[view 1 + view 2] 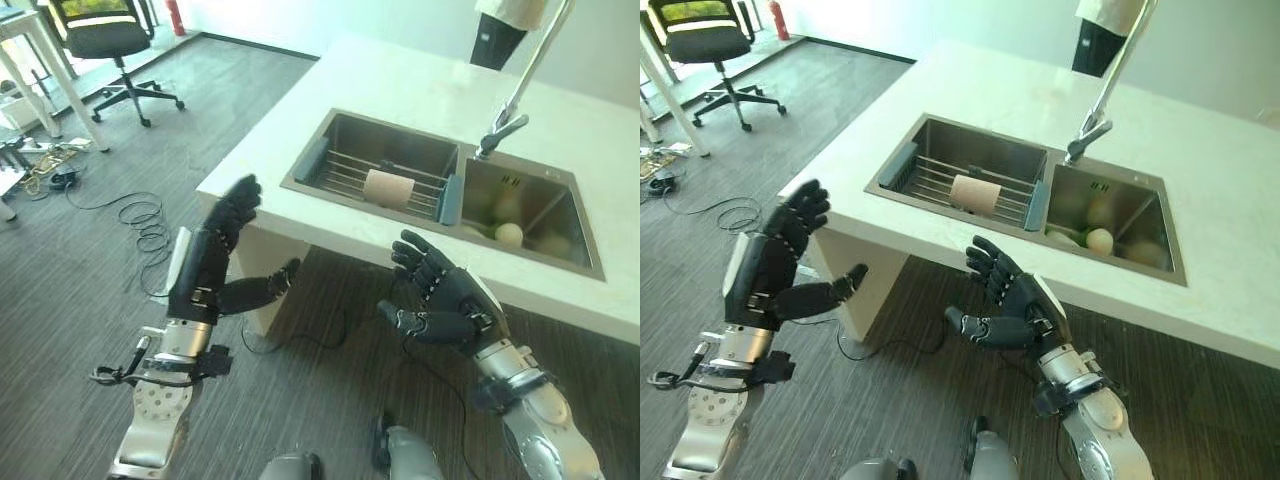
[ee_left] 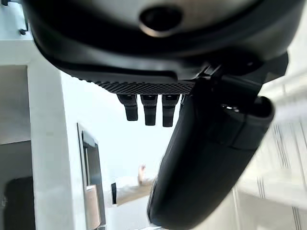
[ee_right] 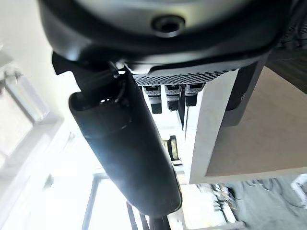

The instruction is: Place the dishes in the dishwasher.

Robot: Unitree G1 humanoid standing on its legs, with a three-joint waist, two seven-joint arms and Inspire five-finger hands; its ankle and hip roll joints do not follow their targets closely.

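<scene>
Dark, segmented left hand (image 1: pixel 215 250) and right hand (image 1: pixel 445 297) on silver-grey, perforated metal forearms.

White counter (image 1: pixel 400 90), steel-grey sink (image 1: pixel 560 240) (beige cup (image 1: pixel 388 187) inside), dark streaked floor (image 1: pixel 90 250)

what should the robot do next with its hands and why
Probably reach the right hand up over the counter edge toward the sink. Both it and the left hand hang open and empty around counter level, while a tan cup lies on the rack in the left basin, and rounded dishes sit in the right.
</scene>
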